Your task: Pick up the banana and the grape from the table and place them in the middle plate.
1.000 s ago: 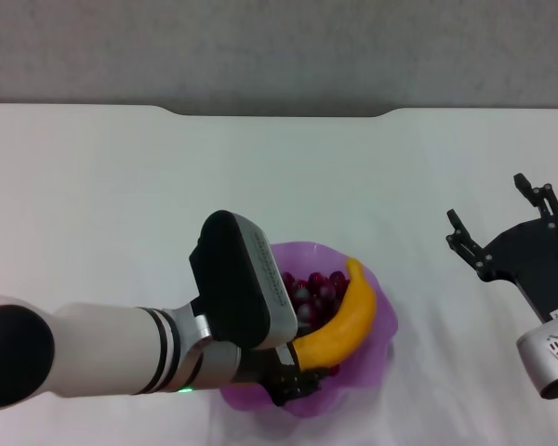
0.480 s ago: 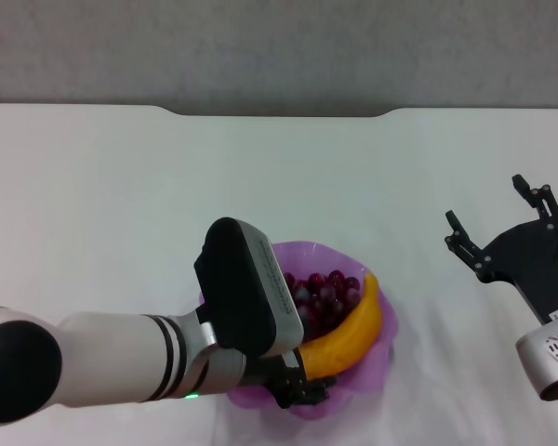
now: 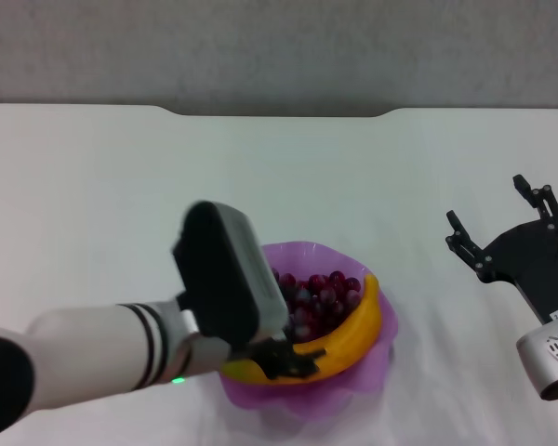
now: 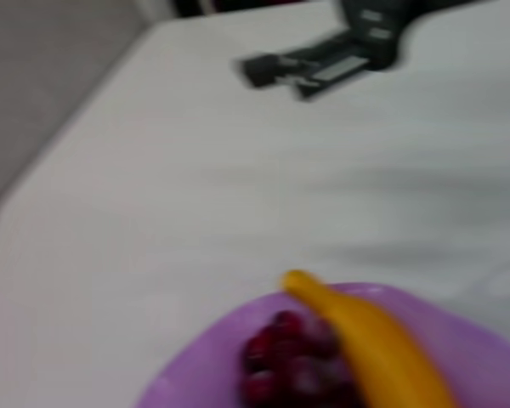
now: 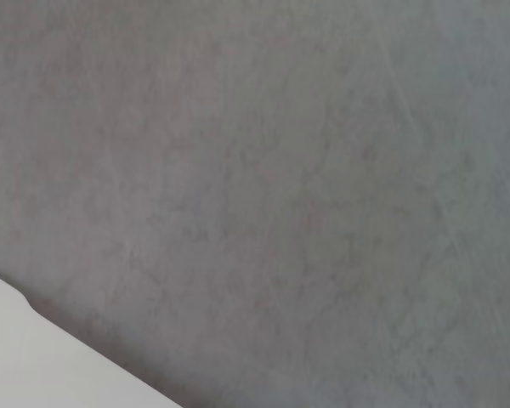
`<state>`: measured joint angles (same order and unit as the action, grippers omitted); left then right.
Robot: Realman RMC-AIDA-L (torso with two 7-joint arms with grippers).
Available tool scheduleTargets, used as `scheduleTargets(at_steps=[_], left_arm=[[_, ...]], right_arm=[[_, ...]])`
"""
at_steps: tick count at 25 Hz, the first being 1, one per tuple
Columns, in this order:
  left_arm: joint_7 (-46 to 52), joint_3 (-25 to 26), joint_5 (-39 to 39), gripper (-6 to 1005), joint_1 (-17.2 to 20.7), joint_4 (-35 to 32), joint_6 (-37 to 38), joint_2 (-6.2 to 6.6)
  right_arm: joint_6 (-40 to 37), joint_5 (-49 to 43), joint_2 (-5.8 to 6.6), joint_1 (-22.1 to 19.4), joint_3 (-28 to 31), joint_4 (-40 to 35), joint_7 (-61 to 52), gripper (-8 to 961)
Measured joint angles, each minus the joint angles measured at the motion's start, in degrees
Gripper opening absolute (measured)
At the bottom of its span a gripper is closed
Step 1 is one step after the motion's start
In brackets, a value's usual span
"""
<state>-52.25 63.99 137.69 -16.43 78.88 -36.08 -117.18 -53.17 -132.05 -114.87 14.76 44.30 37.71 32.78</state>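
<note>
Head view: the banana (image 3: pixel 349 336) lies in the plate (image 3: pixel 372 372) against the grapes (image 3: pixel 321 297), curving along the near rim. The left gripper (image 3: pixel 284 362) sits at its near end; whether it grips I cannot tell. The right gripper (image 3: pixel 502 223) idles wide open over the table (image 3: pixel 93 186). The banana lies lower than before. Left wrist view: banana (image 4: pixel 374 348) beside grapes (image 4: pixel 285 365).

Lighting: even, diffuse brightness is washing the white tabletop (image 3: pixel 93 186) — shadows showing only faintly beneath the middle plate (image 3: pixel 363 381). Head view: the left arm (image 3: pixel 214 279) is smearing with motion blur. Left wrist view: everything is reading soft — the banana (image 4: pixel 374 348) and the grape (image 4: pixel 289 361) out of focus.
</note>
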Motion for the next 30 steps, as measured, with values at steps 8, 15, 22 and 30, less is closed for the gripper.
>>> scheduleTargets(at_steps=[8,15,22,30], left_arm=[[5.26,7.91,-0.47,908,6.07,5.70,5.97,0.01],[5.73,10.11,-6.66,908,13.20,6.62,22.00,0.08],[6.33,10.39,-18.36,908,18.69,1.96,43.95,0.16],[20.16,5.75,-18.08,908,17.75,-12.25,65.44,0.27]], right_arm=[[0.00,0.17,0.00,0.00,-0.04,-0.31,-0.32,908],[0.00,0.41,0.00,0.01,-0.47,-0.19,-0.52,908],[0.64,0.43,0.00,0.07,-0.54,-0.24,-3.96,908],[0.23,0.15,0.03,0.78,-0.48,-2.70,-11.87,908]])
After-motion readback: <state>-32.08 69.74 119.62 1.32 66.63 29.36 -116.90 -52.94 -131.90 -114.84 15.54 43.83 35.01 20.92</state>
